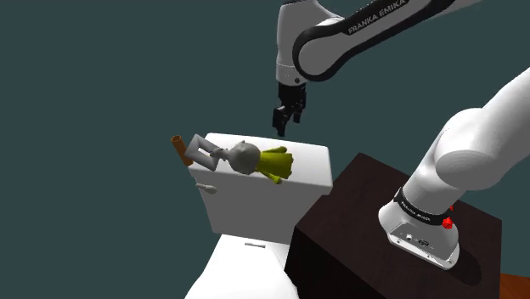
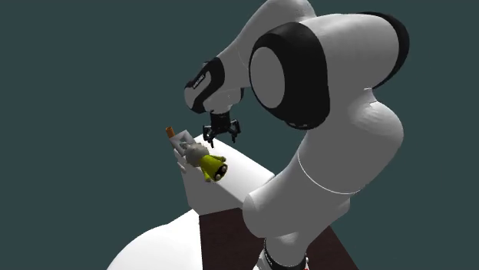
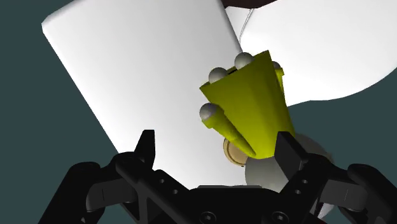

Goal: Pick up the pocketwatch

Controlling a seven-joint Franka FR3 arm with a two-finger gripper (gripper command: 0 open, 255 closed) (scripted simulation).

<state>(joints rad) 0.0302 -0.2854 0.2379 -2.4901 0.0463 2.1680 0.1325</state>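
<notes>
Two jaws: black, spread wide and holding nothing; they hang in open air over the far edge of the white tank lid (image 1: pixel 310 157) in the shoulder view.
Doll (image 1: pixel 270 163): yellow body and grey head, lying along the lid's front edge with the head at the brink.
Pocketwatch (image 3: pixel 233 153): tan round rim, mostly covered, tucked under the Doll's yellow body beside its grey head, close in front of one finger in the wrist view.
Grey piece with brown end (image 1: pixel 197 150): overhangs the lid's corner at the shoulder view's left.
Open room: broad bare lid behind and beside the Doll.
Stand (image 1: pixel 357 212): dark box just beside the tank, at the shoulder view's right.
</notes>
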